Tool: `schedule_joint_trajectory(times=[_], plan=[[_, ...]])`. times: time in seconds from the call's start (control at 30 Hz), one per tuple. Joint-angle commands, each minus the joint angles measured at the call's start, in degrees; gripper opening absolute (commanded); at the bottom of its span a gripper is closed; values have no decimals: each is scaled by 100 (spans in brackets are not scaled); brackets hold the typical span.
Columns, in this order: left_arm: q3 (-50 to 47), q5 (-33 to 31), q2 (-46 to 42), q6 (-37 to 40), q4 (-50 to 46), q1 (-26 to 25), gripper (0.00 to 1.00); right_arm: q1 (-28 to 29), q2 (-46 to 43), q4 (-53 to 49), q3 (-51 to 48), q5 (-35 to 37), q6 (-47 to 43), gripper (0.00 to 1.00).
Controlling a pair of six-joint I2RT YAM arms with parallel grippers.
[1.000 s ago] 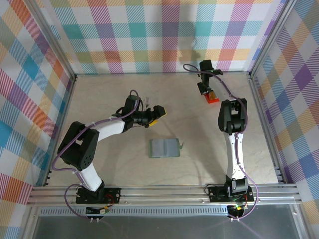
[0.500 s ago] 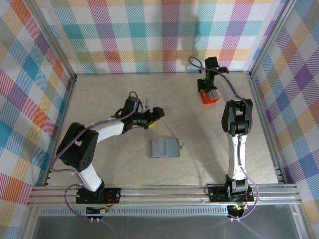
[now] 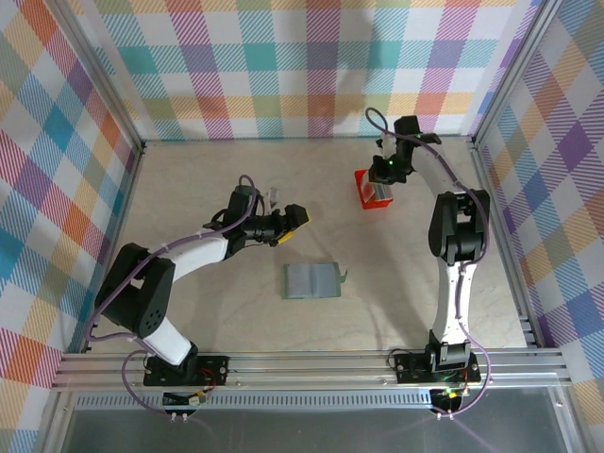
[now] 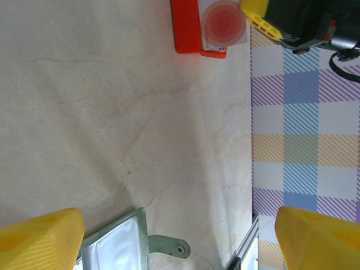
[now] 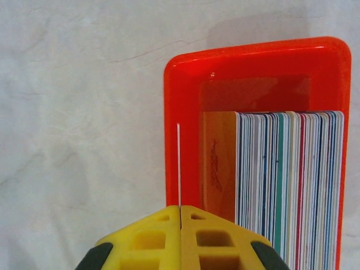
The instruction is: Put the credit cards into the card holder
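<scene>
The card holder (image 3: pixel 311 280) lies open and flat near the middle of the table (image 3: pixel 189 179), closer to the arm bases than either gripper. In the left wrist view one grey-green panel of it shows at the bottom edge, with its small tab (image 4: pixel 169 247) sticking out to the side.

The left gripper (image 3: pixel 294 221) hangs over the table just beyond the holder, apart from it. Its yellow fingers (image 4: pixel 39 239) stand wide, with nothing between them.

The red box (image 5: pixel 253 50) sits toward the back right of the table, near the plaid wall (image 3: pixel 283 66) and well apart from the holder. Inside it a stack of credit cards (image 5: pixel 287 180) stands on edge, packed side by side. The card at one end is gold-orange, and the rest show thin edges of white, blue, teal and red.

The right gripper (image 5: pixel 180 228) is right at this box with its yellow fingertips pressed together. A thin pale line runs out from the seam between them, over the box's near wall. The left wrist view shows this as a pale card (image 4: pixel 224 22) with a round red mark. It faces that camera, rises out past the box's edge and touches the right gripper's yellow finger. The gripper pinches this card by its faces.
</scene>
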Motion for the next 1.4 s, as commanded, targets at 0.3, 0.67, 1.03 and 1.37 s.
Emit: schedule_joint_trajectory(times=[0.3,0.67,1.03,1.37], plan=[[-84,-46,-995,-271,124,-74,85,86,-3361,1479,-2607,-952,1232,0],[-268,-157,-2123,-1338,924,-495,82,246,-6194,3624,-5073,-2001,4047,0],[-938,-398,-2731,-2200,1940,-588,80,827,-6730,5548,-6158,-2180,5588,0],[-859,-302,-2257,-2849,2814,-588,74,1305,-6545,5785,-6098,-1804,5659,0]])
